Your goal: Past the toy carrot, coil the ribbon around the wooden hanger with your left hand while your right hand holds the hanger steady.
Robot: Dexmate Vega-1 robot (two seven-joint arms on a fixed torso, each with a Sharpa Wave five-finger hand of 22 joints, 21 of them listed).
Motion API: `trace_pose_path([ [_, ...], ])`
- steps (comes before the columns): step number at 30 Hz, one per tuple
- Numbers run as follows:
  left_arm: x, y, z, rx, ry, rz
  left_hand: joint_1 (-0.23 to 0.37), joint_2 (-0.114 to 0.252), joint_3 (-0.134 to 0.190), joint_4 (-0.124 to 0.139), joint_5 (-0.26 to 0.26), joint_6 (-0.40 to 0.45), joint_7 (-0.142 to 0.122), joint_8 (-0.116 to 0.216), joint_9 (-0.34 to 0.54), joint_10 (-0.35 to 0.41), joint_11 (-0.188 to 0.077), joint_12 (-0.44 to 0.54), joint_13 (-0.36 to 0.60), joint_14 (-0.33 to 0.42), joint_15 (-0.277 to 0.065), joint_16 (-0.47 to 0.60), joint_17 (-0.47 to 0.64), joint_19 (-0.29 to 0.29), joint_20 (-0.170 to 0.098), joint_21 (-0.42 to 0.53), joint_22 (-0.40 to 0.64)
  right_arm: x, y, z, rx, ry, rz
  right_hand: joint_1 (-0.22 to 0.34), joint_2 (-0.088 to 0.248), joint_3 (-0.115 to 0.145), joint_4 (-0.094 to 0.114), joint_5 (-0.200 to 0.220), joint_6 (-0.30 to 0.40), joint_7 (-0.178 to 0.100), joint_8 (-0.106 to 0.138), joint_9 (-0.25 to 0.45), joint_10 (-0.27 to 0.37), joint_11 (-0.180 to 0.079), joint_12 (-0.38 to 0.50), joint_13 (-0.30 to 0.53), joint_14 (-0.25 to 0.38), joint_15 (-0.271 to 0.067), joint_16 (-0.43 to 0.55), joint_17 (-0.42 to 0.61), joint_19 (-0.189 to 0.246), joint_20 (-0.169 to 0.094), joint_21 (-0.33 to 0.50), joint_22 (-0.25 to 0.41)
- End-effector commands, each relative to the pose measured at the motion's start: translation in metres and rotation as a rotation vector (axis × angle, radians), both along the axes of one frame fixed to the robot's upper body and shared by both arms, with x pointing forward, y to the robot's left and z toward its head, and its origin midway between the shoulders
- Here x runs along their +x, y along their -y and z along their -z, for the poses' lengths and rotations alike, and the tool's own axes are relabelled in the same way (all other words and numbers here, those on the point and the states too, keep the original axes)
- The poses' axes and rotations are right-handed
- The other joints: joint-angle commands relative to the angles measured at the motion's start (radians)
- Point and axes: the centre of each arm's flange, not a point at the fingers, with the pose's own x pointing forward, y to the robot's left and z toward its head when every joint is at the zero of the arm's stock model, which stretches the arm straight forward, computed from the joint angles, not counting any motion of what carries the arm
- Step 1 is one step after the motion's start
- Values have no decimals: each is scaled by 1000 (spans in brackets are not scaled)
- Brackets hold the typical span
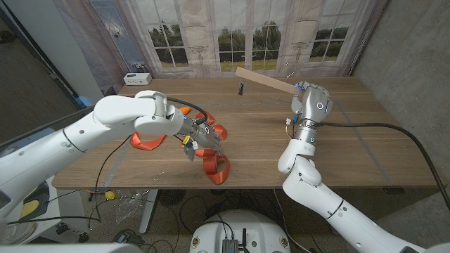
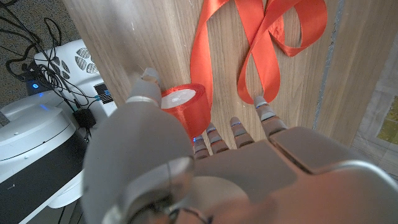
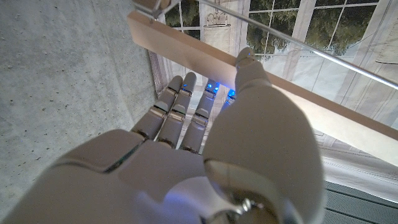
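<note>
I read no labels anywhere. On the wooden counter (image 1: 337, 151), my right hand (image 1: 310, 102) grips the wooden hanger (image 1: 266, 81) raised over the far side. My left hand (image 1: 199, 138) is open around the red ribbon spool (image 2: 185, 106) near the front edge, loose ribbon (image 1: 145, 141) looping beside it; the toy carrot (image 1: 184, 110) peeks behind my forearm.

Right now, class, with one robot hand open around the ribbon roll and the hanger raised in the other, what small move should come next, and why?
Probably close the left robot hand on the red ribbon roll, to carry it up toward the pale wooden hanger. The right robot hand holds the hanger above the wooden table, while loose ribbon lies on the table, none coiled on the hanger yet.
</note>
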Motion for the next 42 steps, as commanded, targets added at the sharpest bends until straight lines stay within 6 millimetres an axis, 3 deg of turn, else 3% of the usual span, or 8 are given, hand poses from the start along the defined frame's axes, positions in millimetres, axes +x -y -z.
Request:
trace_pose_path([
  [1,9,-7,11,-16,-24,49,21,2,-11,1,5,44,-4,14,0,41,7,13,2,75,-71,13,5,48,-10,14,5,1,-3,-2,-8,-6,8,25,34,2,7,5,184,154,6,24,14,0,2,5,8,-164,-3,2,-5,-28,6,2],
  [11,16,-14,29,-74,8,169,65,40,-19,0,-9,205,2,68,2,197,-9,67,18,268,-139,59,27,135,-45,43,13,3,-3,-3,-21,-17,15,26,36,1,7,5,183,154,5,24,12,0,-1,6,10,-163,-5,4,-7,-29,7,2],
  [12,17,-14,31,-79,18,179,83,50,-21,-4,-16,290,4,102,3,251,-20,92,28,321,-147,79,43,157,-61,52,16,3,-3,-3,-24,-17,17,26,36,1,7,5,185,155,6,25,14,1,0,6,10,-164,-4,4,-5,-28,8,1],
  [17,20,-18,40,-147,43,235,152,94,-23,-12,-30,476,6,179,2,400,-30,174,65,473,-184,168,120,232,-85,95,25,2,-2,-2,-28,-18,20,27,35,0,7,5,183,154,5,25,12,0,-1,7,10,-164,-6,5,-7,-30,8,1],
  [19,20,-20,41,-178,58,265,207,124,-22,-19,-46,589,12,230,5,483,-34,229,96,545,-191,231,189,275,-98,128,34,2,-2,-2,-30,-17,18,28,36,0,7,5,184,154,5,25,12,0,-1,8,11,-164,-7,5,-7,-30,8,1],
  [24,23,-20,43,-238,54,269,307,211,-4,-15,-84,884,91,329,4,728,-32,399,191,699,-202,351,339,313,-94,201,56,3,-3,-3,-38,-18,18,29,36,-1,7,6,184,153,6,26,14,0,-1,8,12,-165,-7,6,-6,-31,9,1],
  [26,24,-20,43,-260,46,256,313,216,-3,-9,-88,958,117,348,1,791,-22,459,229,755,-204,366,366,318,-99,224,63,3,-3,-3,-38,-17,15,29,36,-1,8,6,183,154,5,26,14,-1,-2,9,12,-164,-7,7,-7,-31,9,1],
  [42,27,-20,7,-560,187,170,319,222,12,-8,-90,978,138,347,0,817,-23,477,240,785,-203,350,370,309,-91,240,68,1,2,-4,-31,9,-18,33,36,-3,6,6,185,155,5,26,15,0,-4,9,14,-166,-10,10,-7,-31,12,1],
])
